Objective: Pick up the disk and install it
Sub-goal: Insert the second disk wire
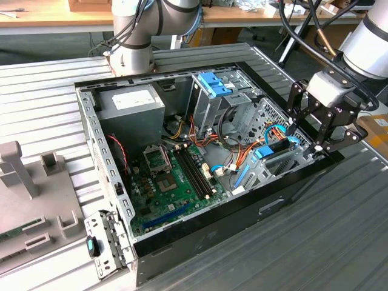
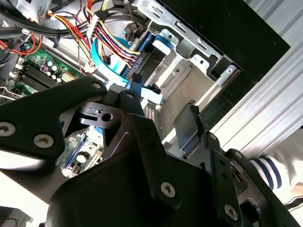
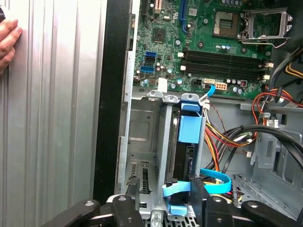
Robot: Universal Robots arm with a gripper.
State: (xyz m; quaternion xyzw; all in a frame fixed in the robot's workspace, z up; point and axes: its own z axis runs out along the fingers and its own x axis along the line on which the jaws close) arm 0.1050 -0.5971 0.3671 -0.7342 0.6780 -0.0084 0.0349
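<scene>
The disk (image 1: 276,151) stands on edge in the metal drive bay at the case's corner on the exterior view's right, its blue carrier rail (image 3: 190,127) facing up. A light blue cable (image 3: 213,179) runs to its end. My gripper (image 1: 305,140) hangs just over that bay, open. In the first wrist view its black fingers (image 3: 129,205) straddle the bay; one is over the vacant slot beside the disk, the other sits close against the disk's far side. The gripper (image 3: 165,204) holds nothing. A grey finger pad (image 2: 187,130) shows above the bay wall in the second wrist view.
The open computer case (image 1: 200,236) lies on a ribbed metal table. Inside are the green motherboard (image 1: 173,179), a grey power-supply box (image 1: 133,103), a blue bracket (image 1: 215,83) and cable bundles (image 1: 230,130). A person's hand (image 3: 7,40) rests on the table beside the case.
</scene>
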